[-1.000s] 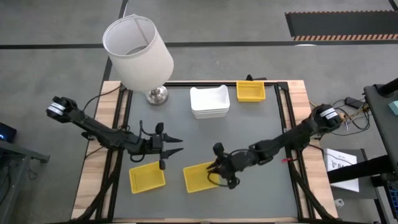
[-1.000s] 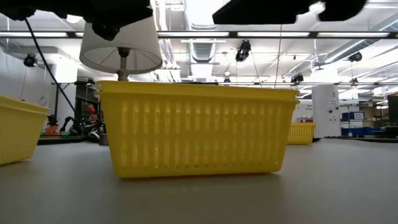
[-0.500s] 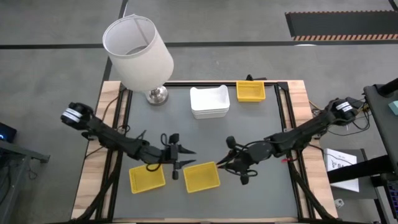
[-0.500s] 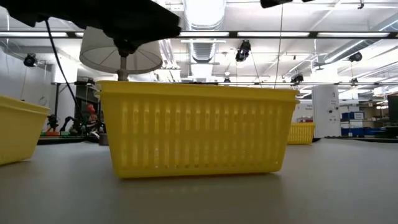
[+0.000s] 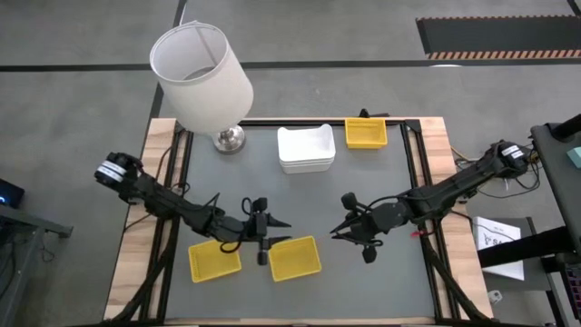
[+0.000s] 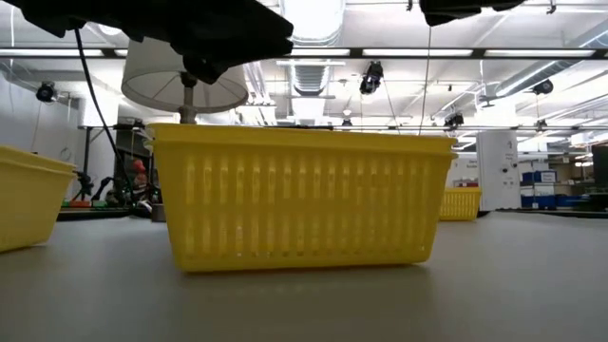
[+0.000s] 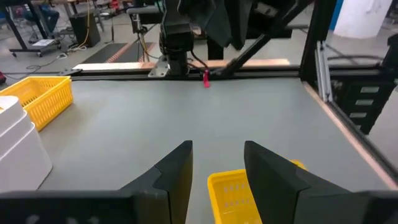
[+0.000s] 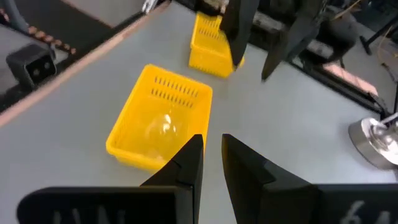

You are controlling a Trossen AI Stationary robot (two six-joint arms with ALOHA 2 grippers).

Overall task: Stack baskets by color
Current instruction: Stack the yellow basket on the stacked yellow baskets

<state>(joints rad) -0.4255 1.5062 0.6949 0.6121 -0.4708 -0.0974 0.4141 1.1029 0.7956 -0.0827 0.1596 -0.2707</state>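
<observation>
Now two yellow baskets (image 5: 295, 258) sit side by side near the front of the counter (image 5: 363, 182), the left gripper (image 5: 272, 234) hangs just above them with jaws partly open, and the right gripper (image 5: 338, 227) floats nearby, empty, with jaws narrow.

Two slim, dark, jointed arms, matte black throughout. White-and-black banded collar at the shoulder end of each. Thin black cables looping along the left arm's links. Left gripper (image 5: 278, 231) and right gripper (image 5: 336, 229): two flat, tapering black fingers each, wedge-shaped with angular edges. Small red tag by the right arm.
</observation>
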